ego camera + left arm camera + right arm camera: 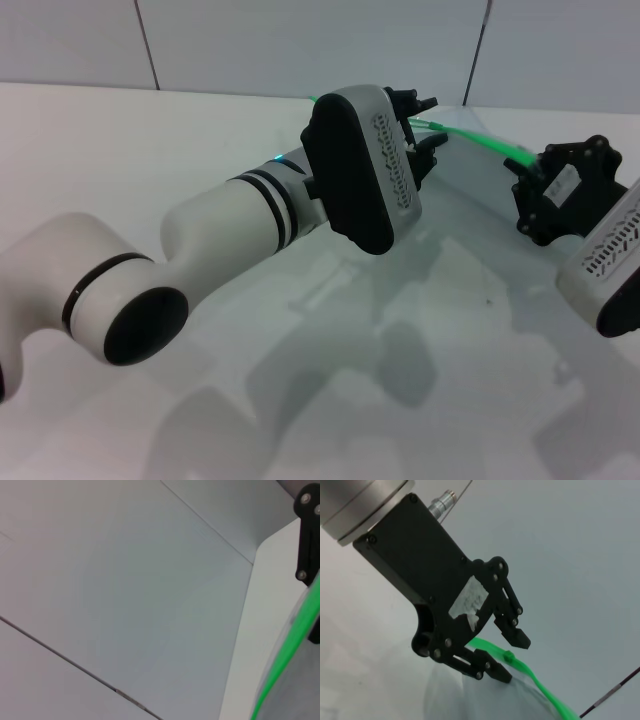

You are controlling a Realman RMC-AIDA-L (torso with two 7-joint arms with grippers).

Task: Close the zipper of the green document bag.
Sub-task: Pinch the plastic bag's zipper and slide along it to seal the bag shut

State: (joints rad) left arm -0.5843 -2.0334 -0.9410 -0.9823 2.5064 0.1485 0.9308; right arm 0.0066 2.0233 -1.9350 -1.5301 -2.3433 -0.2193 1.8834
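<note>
I have both arms up at the far edge of the green document bag (470, 250), which is held up by its zipper edge in the right half of the head view with its zipper (478, 139) arcing along the upper right. My left gripper (425, 123) sits at the upper centre, right on the green strip. The right wrist view shows its jaws standing apart, the strip passing between them with the small slider tab (508, 656) just at the lower finger. My right gripper (530, 195) is at the right edge, on the strip; whether it grips I cannot tell. I judge the slider not yet pinched. To do this well, I would close squarely on the tab, keep the other end taut, and pull along the strip's line, not across.
</note>
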